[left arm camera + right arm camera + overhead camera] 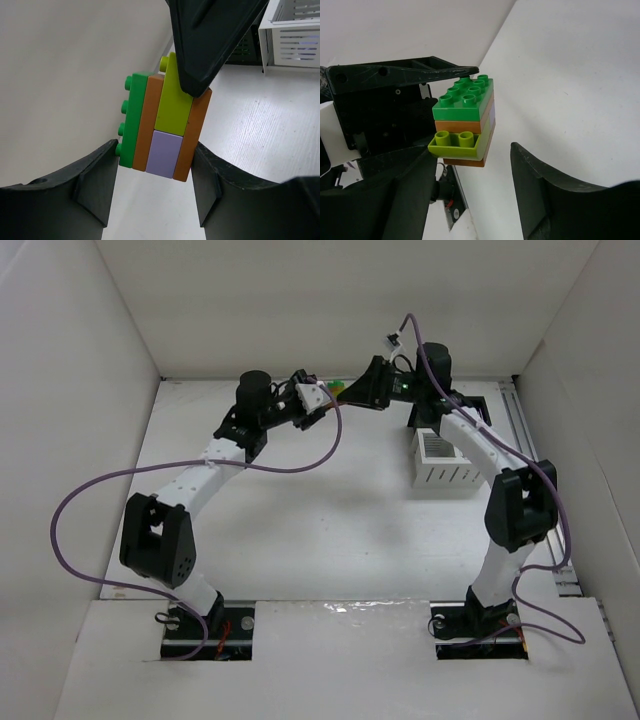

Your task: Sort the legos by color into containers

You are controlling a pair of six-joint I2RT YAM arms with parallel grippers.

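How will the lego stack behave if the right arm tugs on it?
Probably rigid: the lego stack is hard plastic layers pressed flush. Likely light, since the left fingers hold it aloft by one end. It may split at a seam rather than bend.

white bin [295, 42] cut by right edge; overhead, lego stack [335, 390] barely legible, maybe green.

Lab robot cell, not a lived-in room. Plain white panel walls [330, 300] box in a white desk [300, 530] well below the left end effector [322, 392] and right end effector [348, 393]. Purple cables [90, 490] loop loose (both arms). Metal rail [522, 425] sits right of them.
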